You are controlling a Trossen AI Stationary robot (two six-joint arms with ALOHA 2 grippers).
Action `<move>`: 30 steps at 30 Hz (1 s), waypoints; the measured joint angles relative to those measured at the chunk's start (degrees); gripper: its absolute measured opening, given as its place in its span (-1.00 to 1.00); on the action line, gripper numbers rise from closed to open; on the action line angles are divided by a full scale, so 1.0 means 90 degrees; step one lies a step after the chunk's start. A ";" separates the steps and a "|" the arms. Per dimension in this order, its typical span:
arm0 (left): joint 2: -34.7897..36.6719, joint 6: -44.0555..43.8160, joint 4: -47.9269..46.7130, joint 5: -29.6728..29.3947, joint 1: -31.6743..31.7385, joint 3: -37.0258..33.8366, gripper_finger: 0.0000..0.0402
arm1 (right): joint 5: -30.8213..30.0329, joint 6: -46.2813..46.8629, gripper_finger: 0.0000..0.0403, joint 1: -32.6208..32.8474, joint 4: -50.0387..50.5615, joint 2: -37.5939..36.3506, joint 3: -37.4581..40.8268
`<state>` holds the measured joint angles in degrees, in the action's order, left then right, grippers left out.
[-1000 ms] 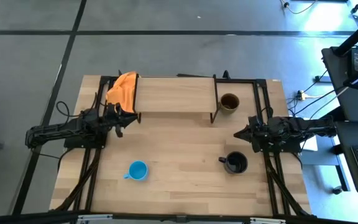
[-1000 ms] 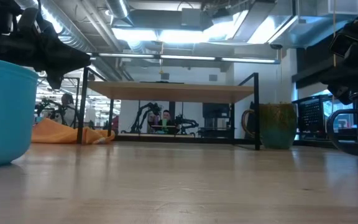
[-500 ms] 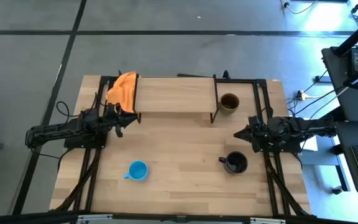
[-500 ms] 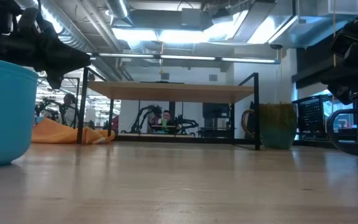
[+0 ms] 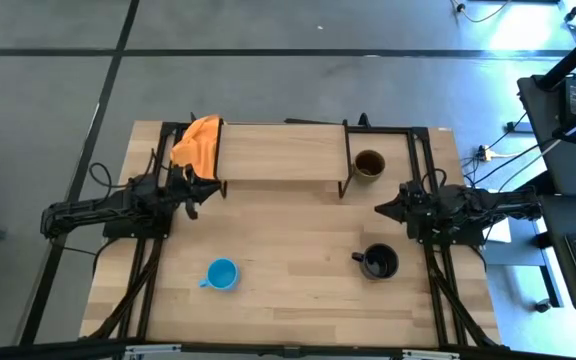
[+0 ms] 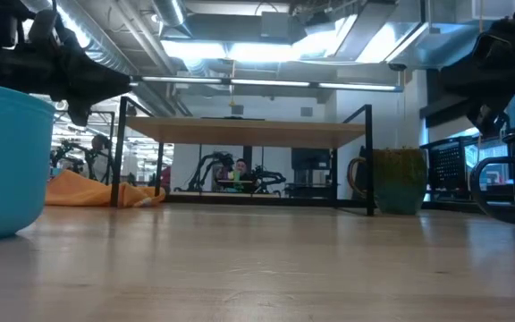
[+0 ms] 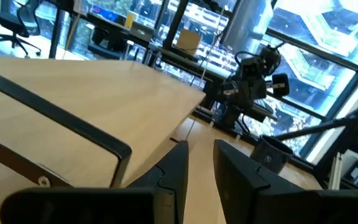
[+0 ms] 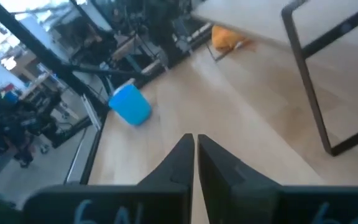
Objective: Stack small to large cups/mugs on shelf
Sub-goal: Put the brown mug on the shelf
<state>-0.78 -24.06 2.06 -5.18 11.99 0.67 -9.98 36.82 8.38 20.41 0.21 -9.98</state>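
Observation:
The shelf (image 5: 283, 152) stands at the table's far middle on thin black legs. The olive-brown mug (image 5: 369, 164) stands on the table just right of the shelf and also shows in the low view (image 6: 396, 179). The black mug (image 5: 378, 261) stands at the near right. The light blue mug (image 5: 222, 274) stands at the near left. My left gripper (image 5: 211, 186) hovers by the shelf's left near leg, its fingers a narrow gap apart (image 7: 201, 155), empty. My right gripper (image 5: 380, 208) hovers between the olive and black mugs, shut (image 8: 195, 146) and empty.
An orange cloth (image 5: 198, 145) lies bunched against the shelf's left end. Bare tabletop (image 5: 288, 240) lies between the two arms and in front of the shelf. Beyond the table are other workstations and a seated person (image 6: 238, 170).
My right gripper has risen a little and gone slightly toward the table's far edge. The mugs have stayed where they were.

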 joint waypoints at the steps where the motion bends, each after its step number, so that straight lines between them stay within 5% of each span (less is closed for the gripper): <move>1: -0.0002 -0.0192 0.0128 -0.0001 0.0000 0.0000 -0.65 | -0.0090 0.0073 -0.88 0.0000 -0.0072 0.0000 0.0000; 5: 0.0000 -0.1036 0.1151 0.0000 0.0000 0.0002 -0.65 | -0.0633 0.0207 -0.88 0.0000 -0.0856 0.0000 0.0002; 11: 0.0000 -0.1085 0.2283 -0.0294 0.0000 0.0002 -0.65 | -0.1467 -0.1388 -0.88 -0.0002 -0.2585 0.0005 0.0002; 18: 0.0002 -0.1115 0.2763 -0.1255 -0.0002 0.0002 -0.65 | -0.2094 -0.2264 -0.88 -0.0002 -0.4192 0.0002 0.0002; 30: 0.0005 -0.1132 0.3087 -0.2153 -0.0002 0.0002 -0.65 | -0.2100 -0.0572 -0.88 -0.0002 -0.5128 0.0002 0.0002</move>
<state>-0.73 -34.25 29.85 -24.56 11.97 0.69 -28.88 31.68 8.36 -25.74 0.23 -9.96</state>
